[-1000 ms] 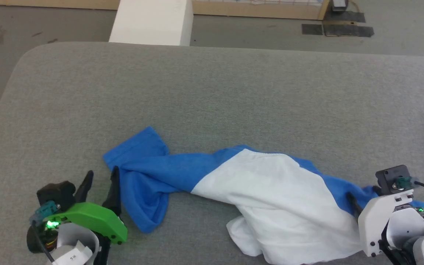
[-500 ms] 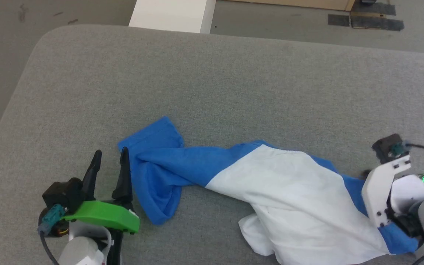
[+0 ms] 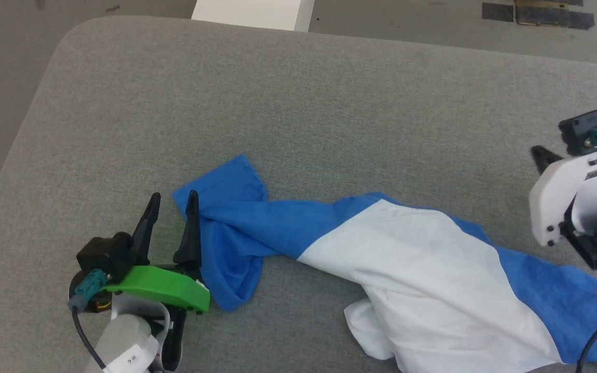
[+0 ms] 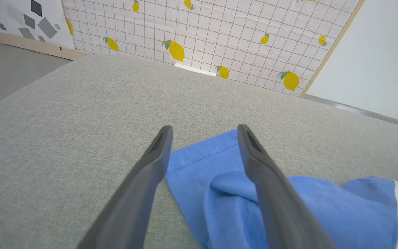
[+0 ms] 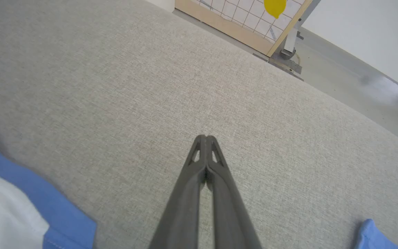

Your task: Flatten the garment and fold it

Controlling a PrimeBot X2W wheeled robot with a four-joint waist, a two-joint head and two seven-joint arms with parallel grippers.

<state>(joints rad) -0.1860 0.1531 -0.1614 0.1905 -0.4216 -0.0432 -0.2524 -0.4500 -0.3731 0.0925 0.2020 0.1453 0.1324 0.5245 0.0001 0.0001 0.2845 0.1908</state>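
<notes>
The garment [image 3: 423, 269] lies crumpled across the grey table [image 3: 298, 93]. Its white body is in the middle, and one blue sleeve [image 3: 236, 223] runs left to a cuff [image 3: 221, 176]. More blue cloth [image 3: 552, 290] spreads out flat at the right. My left gripper [image 3: 173, 197] is open at the cuff. In the left wrist view the cuff's hem [image 4: 202, 155] shows between the fingers of the left gripper [image 4: 204, 129], and the right finger lies over the sleeve [image 4: 226, 207]. My right gripper [image 3: 539, 154] is shut on nothing, above bare table beyond the garment's blue edge [image 5: 29, 193]; the right gripper [image 5: 206, 138] has its tips together.
The table's rounded corner [image 3: 70, 36] and left edge are well away from my left arm. A white block [image 3: 252, 13] stands on the floor past the far edge. A lemon-print panel [image 4: 202, 34] rises behind the table. Another bit of blue cloth [image 5: 375, 235] lies by my right gripper.
The head camera has tilted, shifting the whole picture. My right gripper closed and moved up and away. My left gripper edged forward along the cuff.
</notes>
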